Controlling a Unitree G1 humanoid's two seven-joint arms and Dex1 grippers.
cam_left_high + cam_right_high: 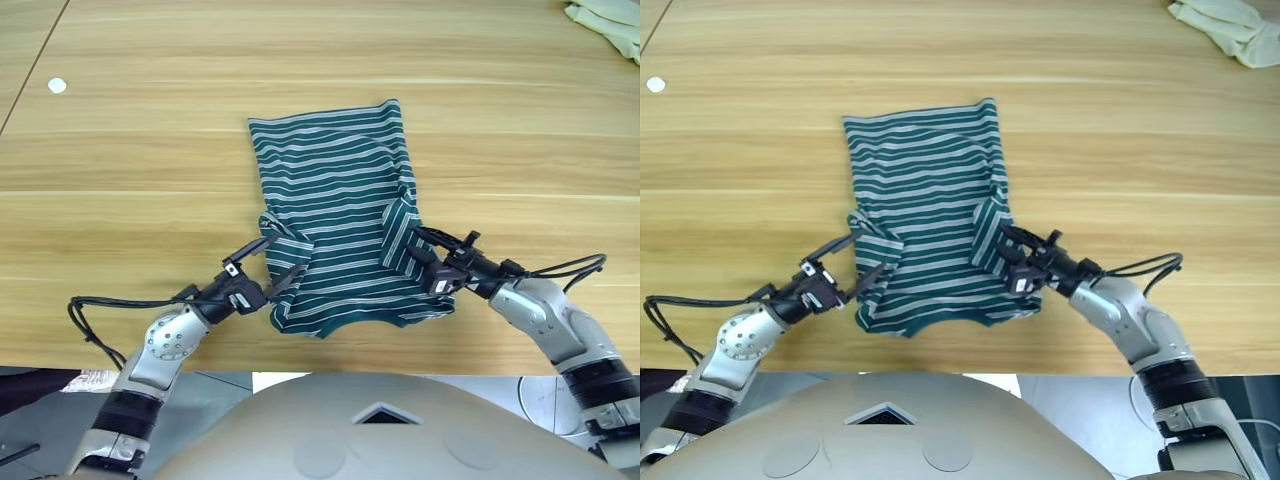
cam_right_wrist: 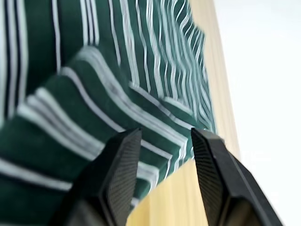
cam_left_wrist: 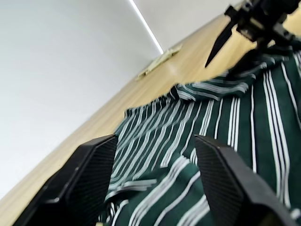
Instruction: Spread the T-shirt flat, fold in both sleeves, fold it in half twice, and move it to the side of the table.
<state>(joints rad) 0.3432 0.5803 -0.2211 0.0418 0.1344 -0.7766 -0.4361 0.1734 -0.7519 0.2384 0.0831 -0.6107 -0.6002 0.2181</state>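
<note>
Pale wooden desk (image 1: 150,150), seen from above: the left pincer (image 1: 288,254) sits partly open at the near left corner of the T-shirt (image 1: 340,190). The right pincer (image 1: 413,243), also parted and holding nothing, sits at the near right corner beside a folded-in sleeve. Between them the striped shirt lies with its long axis running straight away from the robot. Each arm looks equally close to its own corner, so the halving fold likely carries the near edge away along that axis.

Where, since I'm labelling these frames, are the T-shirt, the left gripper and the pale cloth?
T-shirt (image 1: 335,185), left eye view, striped body.
left gripper (image 1: 292,253), left eye view, between fingertips.
pale cloth (image 1: 610,24), left eye view, bunched middle.
</note>
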